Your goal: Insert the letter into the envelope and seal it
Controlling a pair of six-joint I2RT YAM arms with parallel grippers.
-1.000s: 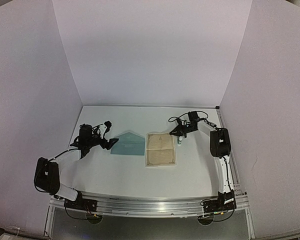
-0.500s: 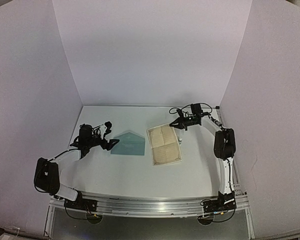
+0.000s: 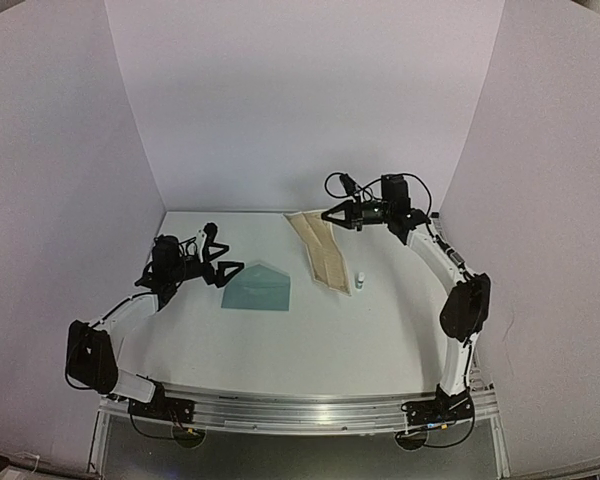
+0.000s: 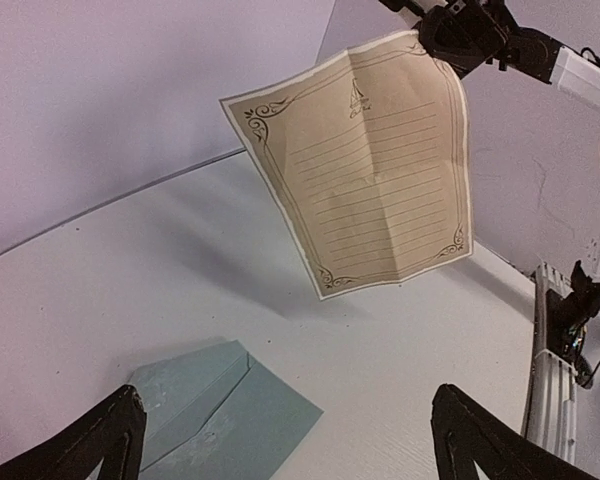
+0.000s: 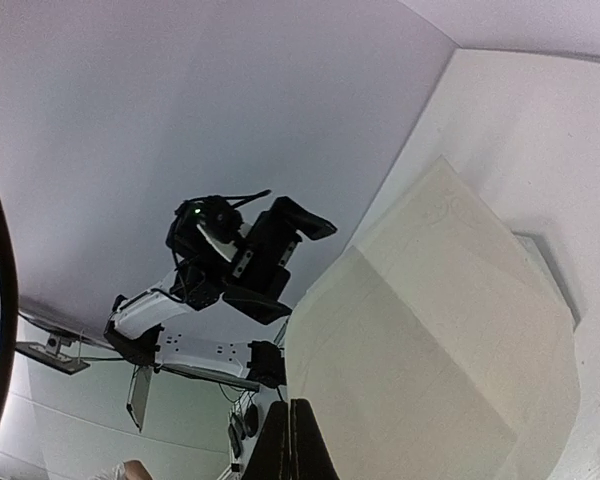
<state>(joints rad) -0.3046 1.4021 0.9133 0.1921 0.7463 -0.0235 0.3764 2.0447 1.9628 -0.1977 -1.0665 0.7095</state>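
Our right jaws are closed on one corner of the letter (image 3: 322,250), which hangs clear of the desk (image 3: 280,345) toward one o'clock. The envelope (image 3: 259,288) lies flat near the middle, flap pointing to twelve. Our left jaws stand wide apart and hold nothing, just at nine o'clock of the envelope. A small white bottle (image 3: 360,281) stands at three.

Left arm low and bent, left gripper (image 3: 220,252) fingers spread wide; right arm raised, right gripper (image 3: 329,214) pinching the letter (image 3: 325,255).
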